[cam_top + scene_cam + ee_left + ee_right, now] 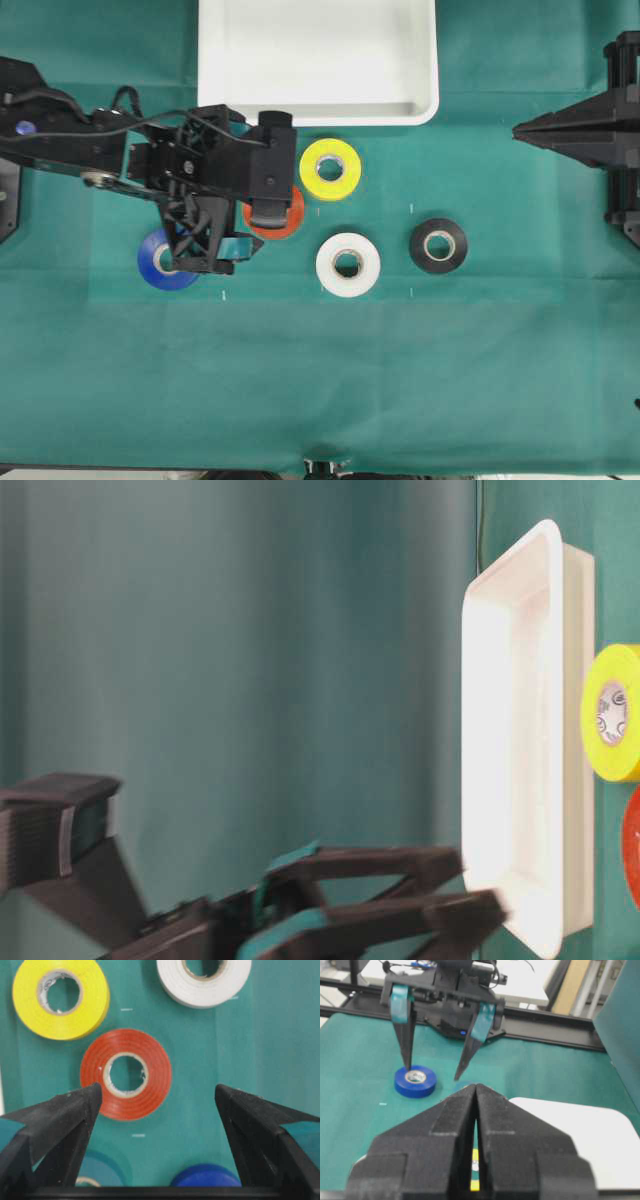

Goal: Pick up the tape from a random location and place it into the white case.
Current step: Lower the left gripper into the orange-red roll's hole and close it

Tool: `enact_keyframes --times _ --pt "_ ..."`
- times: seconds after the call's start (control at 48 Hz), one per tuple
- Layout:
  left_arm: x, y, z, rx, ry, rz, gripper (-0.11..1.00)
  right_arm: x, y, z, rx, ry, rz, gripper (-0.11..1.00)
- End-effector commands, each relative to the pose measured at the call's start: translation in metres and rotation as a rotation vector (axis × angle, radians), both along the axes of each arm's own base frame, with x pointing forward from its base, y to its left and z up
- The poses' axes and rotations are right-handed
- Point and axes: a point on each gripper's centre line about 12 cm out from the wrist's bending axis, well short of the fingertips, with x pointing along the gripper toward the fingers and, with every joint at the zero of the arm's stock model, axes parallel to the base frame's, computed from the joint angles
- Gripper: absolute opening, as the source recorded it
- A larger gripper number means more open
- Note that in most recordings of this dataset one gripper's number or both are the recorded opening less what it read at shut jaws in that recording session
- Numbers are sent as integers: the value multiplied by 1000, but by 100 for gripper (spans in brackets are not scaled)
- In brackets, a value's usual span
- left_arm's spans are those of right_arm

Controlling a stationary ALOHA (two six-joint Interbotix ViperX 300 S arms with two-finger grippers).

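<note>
Orange-red tape [126,1074] lies flat on the green cloth, just ahead of the left gripper [157,1097], jaws spread wide, nothing held.

Looks light and stiff, smooth sides probably a bit slick; best bet is pinching across the outer rim, or one finger through the pale core. It sits nearer the left finger [60,1120] than the right one. Yellow roll [60,1002] and white roll [205,980] lie beyond the fingertips, blue roll [205,1177] behind them; none touching. White case [318,60] is unobstructed. Right gripper [476,1110] is closed, well apart.
</note>
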Motion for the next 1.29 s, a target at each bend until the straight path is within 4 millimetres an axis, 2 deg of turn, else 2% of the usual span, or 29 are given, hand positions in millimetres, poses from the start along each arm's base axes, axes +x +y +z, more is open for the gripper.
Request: enact_keyframes --times 0.0,0.146,1.272 --pt "2 1 -6 1 -6 3 98 3 0 11 1 -25 -2 0" --pt "7 1 -24 3 14 3 98 3 0 10 1 -21 -2 0" --pt "13 -3 -96 8 101 -2 98 6 0 5 -2 -2 0 0"
